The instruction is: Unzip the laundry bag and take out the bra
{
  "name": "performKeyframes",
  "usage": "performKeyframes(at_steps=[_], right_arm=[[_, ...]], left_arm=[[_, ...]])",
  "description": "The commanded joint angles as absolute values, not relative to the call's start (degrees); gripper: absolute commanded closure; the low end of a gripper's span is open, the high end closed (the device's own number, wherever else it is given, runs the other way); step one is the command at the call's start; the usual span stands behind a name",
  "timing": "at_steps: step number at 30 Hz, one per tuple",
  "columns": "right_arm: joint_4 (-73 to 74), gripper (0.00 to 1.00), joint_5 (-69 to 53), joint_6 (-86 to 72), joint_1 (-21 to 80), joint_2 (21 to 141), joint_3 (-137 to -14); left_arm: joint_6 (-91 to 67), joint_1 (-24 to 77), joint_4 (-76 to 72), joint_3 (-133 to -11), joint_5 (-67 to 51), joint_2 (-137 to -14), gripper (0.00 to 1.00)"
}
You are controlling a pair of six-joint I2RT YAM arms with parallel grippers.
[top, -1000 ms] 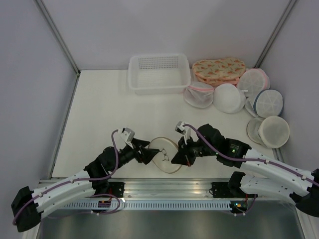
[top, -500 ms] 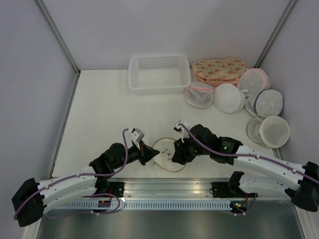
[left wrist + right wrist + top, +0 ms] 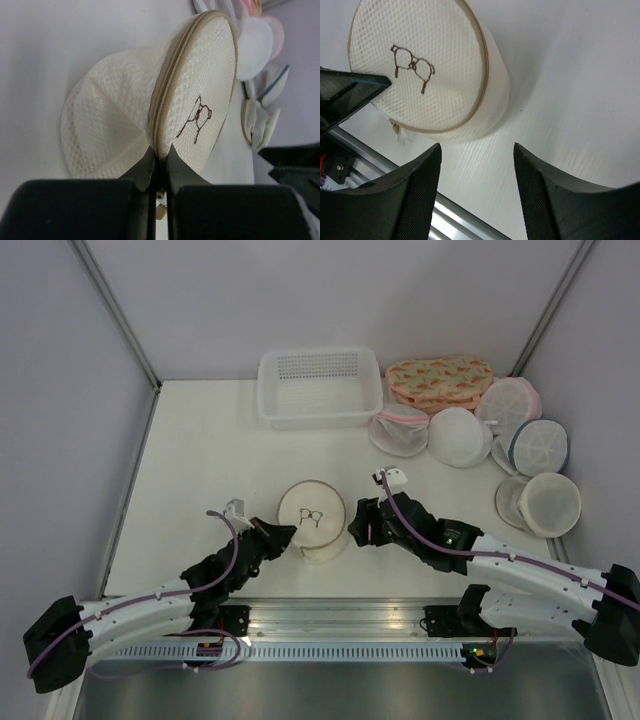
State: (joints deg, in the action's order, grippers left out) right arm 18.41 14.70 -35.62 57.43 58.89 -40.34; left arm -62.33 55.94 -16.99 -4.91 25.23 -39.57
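While clamping the tan zip rim of the laundry bag (image 3: 312, 523) in the closed jaws of the left gripper (image 3: 159, 154), held it tipped up on edge near the front edge of the counter (image 3: 200, 460), with the right gripper (image 3: 477, 150) jaws spread wide just right of it, not touching, and bare counter beyond toward the basket (image 3: 320, 390).

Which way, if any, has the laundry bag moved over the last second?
Yes. The laundry bag has shifted away from the near rail, toward the basket, its rim pinched by the left tool.
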Motion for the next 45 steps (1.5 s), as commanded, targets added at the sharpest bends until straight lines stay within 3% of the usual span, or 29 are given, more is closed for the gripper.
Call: performKeyframes(at_steps=[1,10,19,28,40,45], right_arm=[[11.35,0.35,15.49,-39.02,57.66,55.99,-37.36],[0.54,0.37,11.08,-38.76,64.16,66.61,-38.93],[-6.24,0.39,5.19,-36.66,65.21,80.49,-43.5],[-2.64,0.44,3.52,-32.87,65.48,85.34,-48.69],[3.6,0.67,7.03,-32.43,65.48,90.09,-52.38],[4.66,0.82,11.16,-33.57,65.39,89.21,-51.42]], left_arm=[[-78.56,56.25,-12.41,-7.55,40.25,-40.07,0.98],[-92.55,56.42,-10.89,-11.08,37.53,-51.06,0.98],[-90.35,57.48,-11.69,-10.63,37.18,-47.72,0.98],[-88.25,57.48,-11.95,-10.72,35.77,-47.72,0.98],[-84.99,57.66,-16.61,-11.25,32.61,-49.48,0.98],[-84.55,57.74,-17.31,-11.08,31.99,-48.95,0.98]])
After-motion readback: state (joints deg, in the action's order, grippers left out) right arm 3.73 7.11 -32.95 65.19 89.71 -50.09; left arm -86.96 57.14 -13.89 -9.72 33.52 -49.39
